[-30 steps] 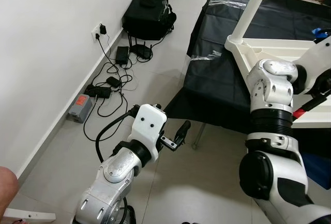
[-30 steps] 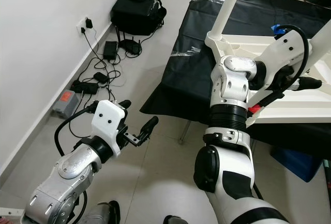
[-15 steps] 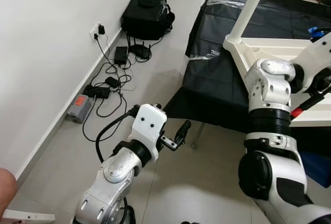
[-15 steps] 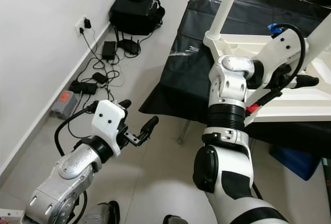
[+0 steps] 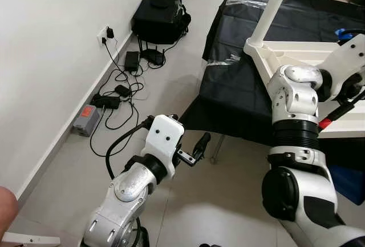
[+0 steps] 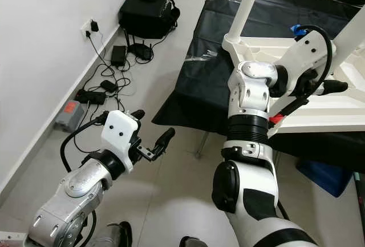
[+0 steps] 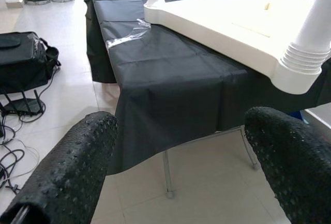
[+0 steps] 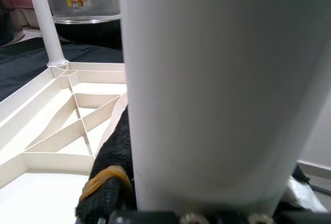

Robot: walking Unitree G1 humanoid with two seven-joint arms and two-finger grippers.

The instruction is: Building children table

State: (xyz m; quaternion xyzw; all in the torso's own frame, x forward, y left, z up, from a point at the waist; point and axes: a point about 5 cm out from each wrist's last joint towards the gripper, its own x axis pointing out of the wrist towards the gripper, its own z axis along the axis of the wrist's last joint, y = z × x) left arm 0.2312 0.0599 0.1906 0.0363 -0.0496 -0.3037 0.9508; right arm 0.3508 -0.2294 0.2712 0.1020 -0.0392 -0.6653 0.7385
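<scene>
Nothing shifted but the camera: right gripper (image 6: 336, 87) clamps a white table leg (image 8: 217, 84) at 2 o'clock, left gripper (image 5: 191, 147) idles wide open

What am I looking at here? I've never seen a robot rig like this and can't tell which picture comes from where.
It is a humanoid robot seen through its own cameras. Two pictures come from a stereo camera on its head, looking down at its silver arms. The other two come from cameras on each wrist, looking along the black fingers.

Ahead stands a table draped in a black cloth. On it lies a white plastic children's table, upside down, with white legs standing up from its corners.

The left gripper hangs in the air in front of the draped table, jaws open and holding nothing. The right gripper reaches over the upturned table, and its wrist camera shows a white leg close up between its fingers, apparently gripped.

Cables, chargers and a black bag lie by the wall.
</scene>
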